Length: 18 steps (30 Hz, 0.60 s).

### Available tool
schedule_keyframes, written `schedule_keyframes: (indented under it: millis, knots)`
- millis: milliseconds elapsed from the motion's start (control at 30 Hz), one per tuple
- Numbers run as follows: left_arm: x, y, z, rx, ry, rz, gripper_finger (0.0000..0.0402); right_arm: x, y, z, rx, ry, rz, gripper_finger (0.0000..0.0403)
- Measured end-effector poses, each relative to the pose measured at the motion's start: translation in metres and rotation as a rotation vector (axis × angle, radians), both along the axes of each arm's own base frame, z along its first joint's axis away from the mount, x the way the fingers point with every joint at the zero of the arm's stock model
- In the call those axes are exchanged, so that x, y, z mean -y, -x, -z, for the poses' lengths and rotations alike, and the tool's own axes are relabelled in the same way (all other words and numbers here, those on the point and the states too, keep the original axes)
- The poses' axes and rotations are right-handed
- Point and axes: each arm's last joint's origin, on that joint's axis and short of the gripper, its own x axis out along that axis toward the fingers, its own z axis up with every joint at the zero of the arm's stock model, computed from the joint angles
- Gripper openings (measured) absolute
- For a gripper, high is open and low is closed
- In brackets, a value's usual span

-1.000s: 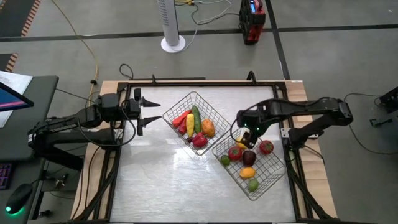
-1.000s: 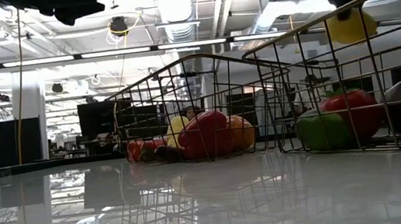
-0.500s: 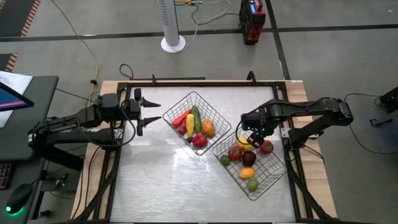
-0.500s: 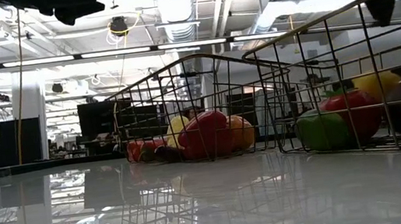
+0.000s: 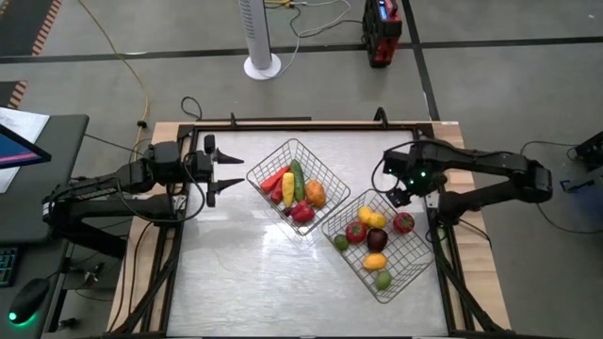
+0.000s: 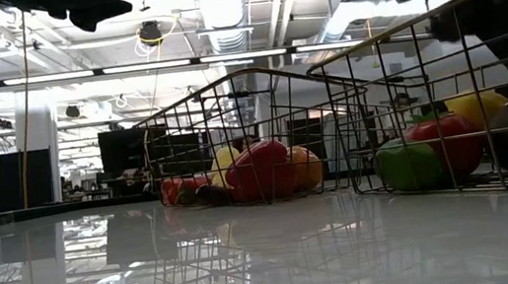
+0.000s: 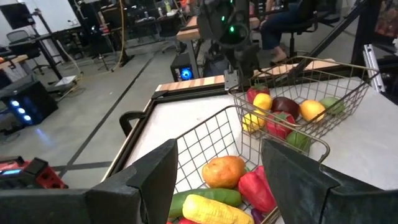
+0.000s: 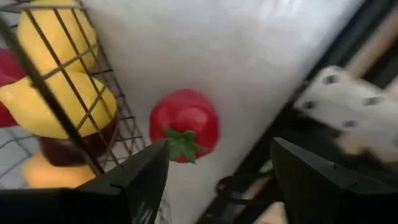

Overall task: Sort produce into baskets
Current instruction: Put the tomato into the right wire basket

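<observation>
**User1:** Two wire baskets, and the right-hand basket is the landmark. The right gripper hangs just off its far corner, fingers spread with nothing between them. Its wrist view shows a red tomato with a green stem just outside the mesh wall, resting on the white table. From overhead, though, the tomato looks like it sits at the basket's right rim, so inside or outside is hard to call.

**User2:** What about the left side, and what's everything made of?

**User1:** The left gripper waits well to the left of that basket, beyond the other basket, jaws apart and empty. Both baskets are thin silver mesh, shallow and rectangular. The produce is glossy plastic: a yellow lemon, a dark purple piece, a rounded orange piece and a green one in the right basket. The other holds a long green piece, a knobbly yellow corn and a red pepper. The tabletop is smooth and reflective.
</observation>
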Motion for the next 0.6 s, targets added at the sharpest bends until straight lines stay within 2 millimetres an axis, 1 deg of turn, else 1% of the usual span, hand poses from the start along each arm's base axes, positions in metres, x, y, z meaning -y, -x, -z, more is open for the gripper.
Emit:
schedule_keyframes:
  millis: [133,200,300,367,600]
  knots:
    - [0.0,0.0,0.0,0.0,0.001,0.006,0.0219,0.002,0.01,0.025,0.031,-0.067,0.064,0.031]
    - [0.0,0.0,0.0,0.001,0.002,0.017,0.0219,0.002,0.014,0.034,0.027,-0.088,0.096,0.0315]
    - [0.001,0.0,0.0,0.002,0.003,0.021,0.0219,0.002,0.014,0.034,0.017,-0.096,0.123,0.0324]
    - [0.001,0.0,0.0,0.002,-0.001,0.022,0.0219,0.001,0.013,0.034,0.033,-0.131,0.138,0.0333]
    - [0.001,0.0,0.0,-0.004,-0.013,0.027,0.0219,-0.001,0.011,0.035,0.042,-0.182,0.214,0.0378]
